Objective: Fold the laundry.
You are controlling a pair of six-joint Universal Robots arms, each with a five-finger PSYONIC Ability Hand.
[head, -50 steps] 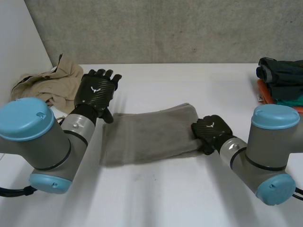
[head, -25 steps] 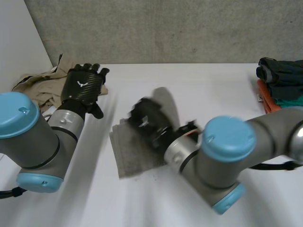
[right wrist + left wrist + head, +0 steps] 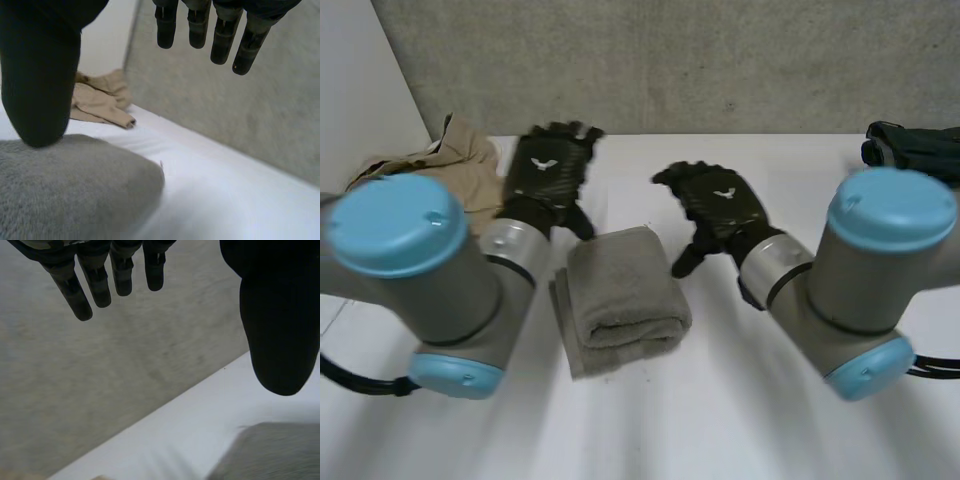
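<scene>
The grey towel [image 3: 620, 292] lies folded into a thick, short packet in the middle of the frame, on the white bench [image 3: 650, 425]. The left hand [image 3: 548, 172] is at the upper left of the towel, with the palm turned down. In the left wrist view its fingers [image 3: 75, 295] are straight and a little spread, and they hold nothing. The right hand [image 3: 722, 205] is at the upper right of the towel. Its fingers [image 3: 220, 40] are also straight and apart from the thumb, with nothing between them. The thumb is just beside the towel's edge; I cannot tell if it touches. A beige garment [image 3: 435, 172] lies crumpled in the upper left of the frame. Dark folded clothes [image 3: 917, 148] are at the right edge.
</scene>
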